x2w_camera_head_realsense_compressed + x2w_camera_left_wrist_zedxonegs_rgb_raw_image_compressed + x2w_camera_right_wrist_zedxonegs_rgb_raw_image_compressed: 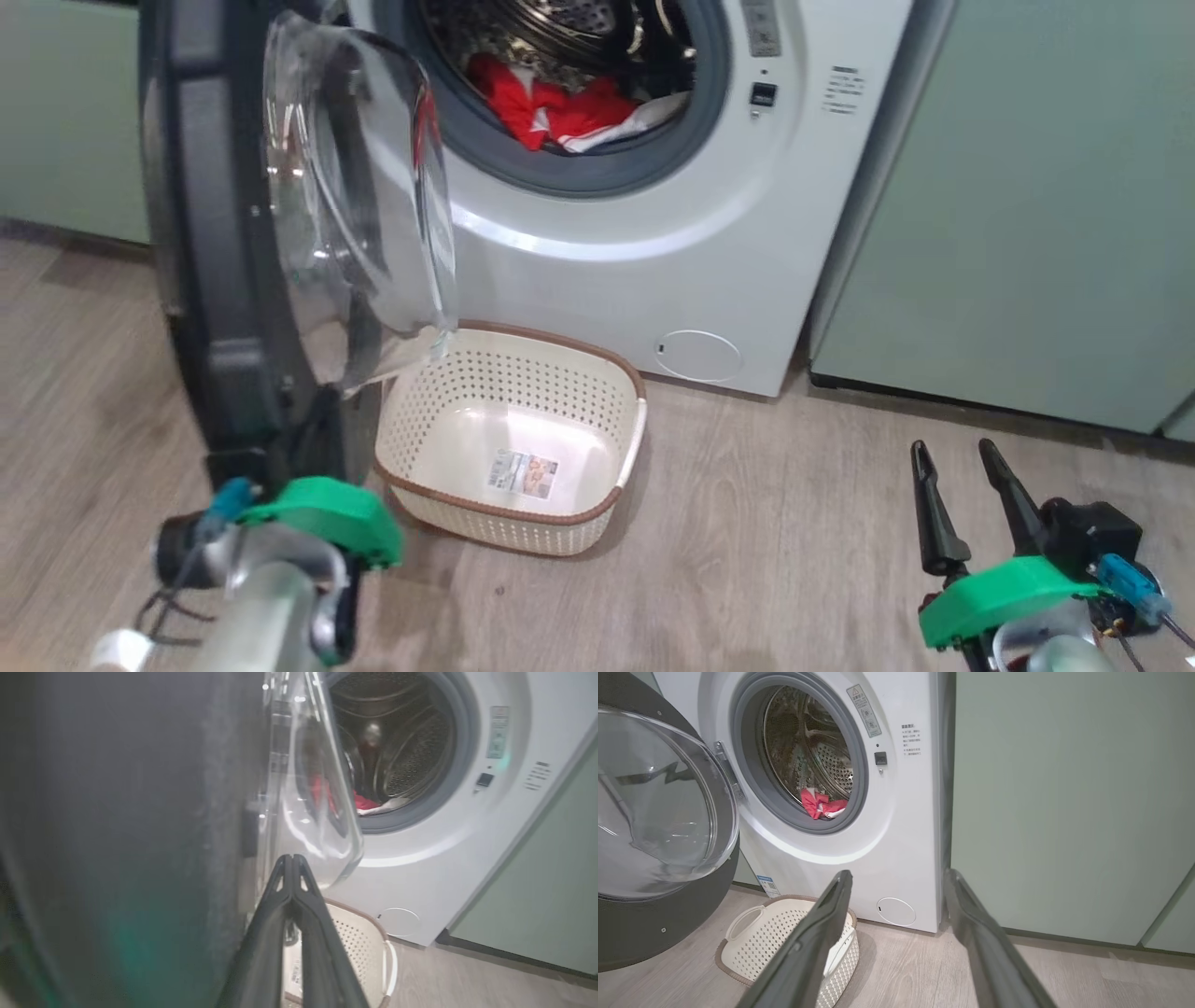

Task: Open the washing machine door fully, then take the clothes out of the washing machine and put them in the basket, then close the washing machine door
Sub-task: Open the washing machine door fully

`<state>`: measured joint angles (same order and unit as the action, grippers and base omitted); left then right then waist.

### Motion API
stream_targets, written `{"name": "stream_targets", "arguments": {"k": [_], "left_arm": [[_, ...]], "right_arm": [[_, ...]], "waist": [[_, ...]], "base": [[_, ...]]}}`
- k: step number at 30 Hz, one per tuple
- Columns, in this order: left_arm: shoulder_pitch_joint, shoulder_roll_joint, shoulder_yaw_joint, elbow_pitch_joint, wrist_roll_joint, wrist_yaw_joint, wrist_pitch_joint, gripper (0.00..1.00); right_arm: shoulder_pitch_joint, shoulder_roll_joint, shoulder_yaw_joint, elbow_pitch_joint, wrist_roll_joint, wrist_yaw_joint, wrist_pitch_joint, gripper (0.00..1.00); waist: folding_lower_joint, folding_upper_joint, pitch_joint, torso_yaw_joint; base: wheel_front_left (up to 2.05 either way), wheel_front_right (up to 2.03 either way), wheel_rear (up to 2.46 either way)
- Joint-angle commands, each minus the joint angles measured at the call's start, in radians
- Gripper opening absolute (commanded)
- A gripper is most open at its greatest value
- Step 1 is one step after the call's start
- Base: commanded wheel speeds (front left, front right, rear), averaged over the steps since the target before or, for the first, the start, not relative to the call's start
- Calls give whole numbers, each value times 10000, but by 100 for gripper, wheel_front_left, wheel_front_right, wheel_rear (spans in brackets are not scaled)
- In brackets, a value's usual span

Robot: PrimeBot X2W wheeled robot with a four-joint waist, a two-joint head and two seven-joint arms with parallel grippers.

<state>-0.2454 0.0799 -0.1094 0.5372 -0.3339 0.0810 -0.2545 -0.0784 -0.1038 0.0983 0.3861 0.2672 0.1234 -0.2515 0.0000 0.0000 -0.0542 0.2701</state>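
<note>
Progress: washing machine door open, clothes not yet out
The door stands swung well out from the washing machine; the clothes lie low in the drum, and the basket on the floor holds only its paper label. Left gripper, fingers pressed together and empty, sits beside the door's inner side; right gripper is spread wide, holding nothing, near the floor right of the basket

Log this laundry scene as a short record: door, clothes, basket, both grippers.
door: round black-rimmed washing machine door with glass bowl window, swung open
clothes: red and white fabric garment, inside the steel drum
basket: cream perforated plastic basket, on floor, no clothes in it
left gripper: shut, near door's lower edge
right gripper: open, holding nothing
</note>
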Motion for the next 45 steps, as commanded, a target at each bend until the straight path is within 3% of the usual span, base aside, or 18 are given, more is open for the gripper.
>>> {"name": "stream_targets", "arguments": {"k": [1,11,27,37,45], "left_arm": [[-378,327,554,-210,40,93,-72,0],[-1229,1122,2096,1014,-119,268,-72,0],[-2331,2133,4356,2688,-9,267,-72,0],[-2806,2199,4926,3512,467,-30,-72,0],[-2340,1871,4975,2752,993,-539,-72,0]], "right_arm": [[-220,-38,229,-239,89,73,-103,100],[-204,2,257,-238,96,73,-103,100],[-293,-133,384,-160,135,73,-103,100],[-406,-140,497,-92,154,73,-103,100],[-370,-18,554,-59,176,73,-103,100]], "waist": [[0,0,-47,192],[0,0,-50,627],[0,0,135,307],[0,0,143,169],[0,0,-91,-130]], "base": [[0,0,0],[0,0,0],[0,0,0],[0,0,0],[0,0,0]]}}
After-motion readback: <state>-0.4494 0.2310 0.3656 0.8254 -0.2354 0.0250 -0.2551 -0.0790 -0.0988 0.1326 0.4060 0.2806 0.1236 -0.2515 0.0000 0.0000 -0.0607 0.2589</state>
